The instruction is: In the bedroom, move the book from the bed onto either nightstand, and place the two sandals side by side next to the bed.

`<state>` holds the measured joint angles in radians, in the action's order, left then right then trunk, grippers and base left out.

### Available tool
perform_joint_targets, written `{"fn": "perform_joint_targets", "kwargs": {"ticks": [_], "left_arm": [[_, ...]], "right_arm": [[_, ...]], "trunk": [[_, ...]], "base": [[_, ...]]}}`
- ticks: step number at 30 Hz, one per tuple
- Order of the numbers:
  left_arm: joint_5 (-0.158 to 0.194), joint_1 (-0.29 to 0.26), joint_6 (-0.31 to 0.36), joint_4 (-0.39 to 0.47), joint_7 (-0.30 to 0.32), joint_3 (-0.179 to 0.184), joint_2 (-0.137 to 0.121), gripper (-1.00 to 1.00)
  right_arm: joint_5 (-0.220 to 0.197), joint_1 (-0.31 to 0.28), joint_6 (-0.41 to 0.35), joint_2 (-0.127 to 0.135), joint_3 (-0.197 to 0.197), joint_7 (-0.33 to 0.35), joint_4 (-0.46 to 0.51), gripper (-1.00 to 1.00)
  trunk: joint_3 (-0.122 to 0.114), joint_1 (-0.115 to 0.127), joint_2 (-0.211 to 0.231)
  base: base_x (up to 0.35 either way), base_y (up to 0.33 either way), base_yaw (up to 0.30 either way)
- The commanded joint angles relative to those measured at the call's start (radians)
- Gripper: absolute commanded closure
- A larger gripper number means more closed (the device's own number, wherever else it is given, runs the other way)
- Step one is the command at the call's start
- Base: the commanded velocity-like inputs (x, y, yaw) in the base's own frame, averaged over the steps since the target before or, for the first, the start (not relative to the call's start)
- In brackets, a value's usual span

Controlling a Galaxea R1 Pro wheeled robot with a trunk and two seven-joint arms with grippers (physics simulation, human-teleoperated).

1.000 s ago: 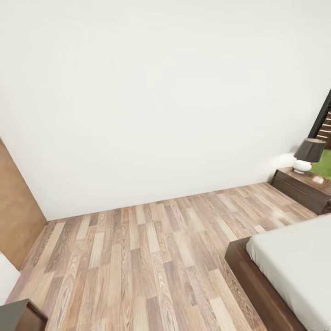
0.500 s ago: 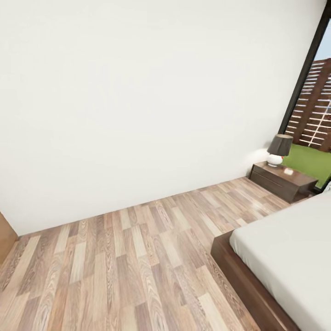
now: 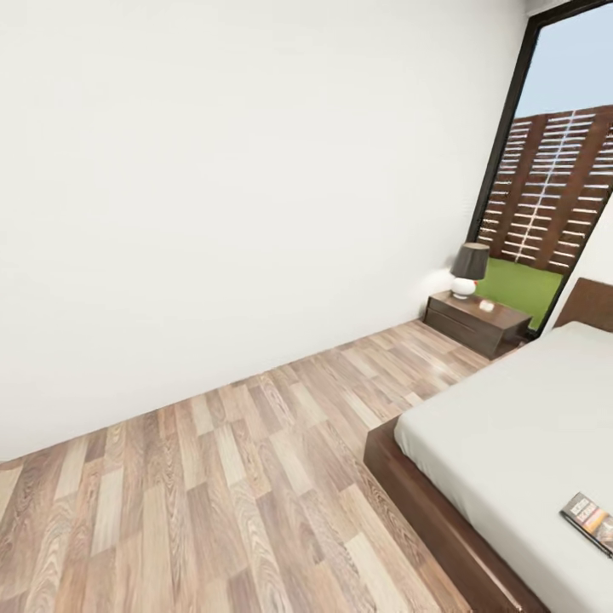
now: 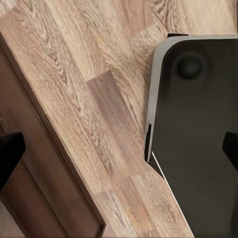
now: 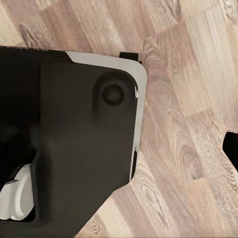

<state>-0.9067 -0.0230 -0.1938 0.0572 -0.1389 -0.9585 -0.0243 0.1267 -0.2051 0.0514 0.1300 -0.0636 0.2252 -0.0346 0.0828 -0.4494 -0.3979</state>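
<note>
Looking from the head, we see one bed (image 3: 511,426) at 4 o'clock, one book (image 3: 589,520) on it, one nightstand (image 3: 475,322) at 2. Both wrists hang over floor (image 4: 89,99) and base (image 5: 74,148); jaw states we cannot tell.

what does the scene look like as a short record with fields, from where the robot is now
room: white wall, wood-plank floor, tall dark-framed window
bed: pale mattress on dark frame
book: lying flat on the mattress near its edge
nightstand: against the wall by the window, lamp on top
sandals: not located
claws: state cannot be told
</note>
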Motion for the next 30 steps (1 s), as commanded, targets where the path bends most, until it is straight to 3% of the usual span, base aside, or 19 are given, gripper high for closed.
{"fn": "perform_joint_targets", "kwargs": {"ticks": [1,30], "left_arm": [[-0.011,-0.001,-0.004,-0.002,-0.005,-0.007,0.0,-1.0],[-0.011,-0.001,-0.005,-0.002,-0.005,-0.006,-0.001,-1.0]], "right_arm": [[0.01,-0.002,0.005,0.0,-0.007,0.002,-0.004,-1.0],[0.01,-0.002,0.005,0.0,-0.007,0.002,-0.004,-1.0]], "trunk": [[0.002,-0.001,-0.002],[0.002,-0.001,-0.002]], "base": [[0.001,0.0,-0.275],[0.0,0.0,-0.283]]}}
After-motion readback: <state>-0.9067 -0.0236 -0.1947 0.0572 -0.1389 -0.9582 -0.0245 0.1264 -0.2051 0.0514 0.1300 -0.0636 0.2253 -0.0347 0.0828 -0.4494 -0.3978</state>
